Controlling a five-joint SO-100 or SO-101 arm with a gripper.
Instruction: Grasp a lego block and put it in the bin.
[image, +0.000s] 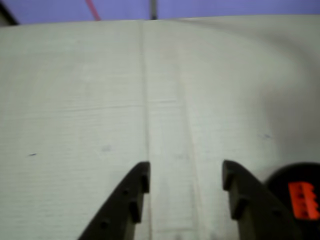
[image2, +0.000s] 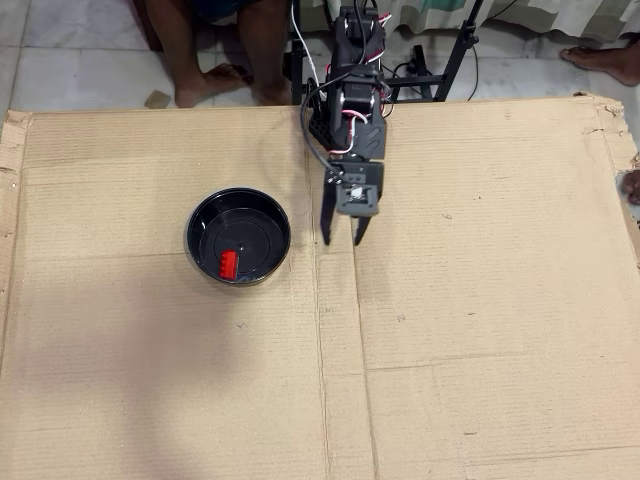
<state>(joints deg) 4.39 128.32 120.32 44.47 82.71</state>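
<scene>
Resting inside the round glossy black plastic bowl (image2: 238, 237), the tiny red studded plastic brick (image2: 229, 264) looks delivered; the black two-finger gripper (image2: 342, 240) hangs beside it, jaws apart, empty.

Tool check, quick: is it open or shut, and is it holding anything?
Tool: open, holding nothing; the lego block lies in the bin.
</scene>
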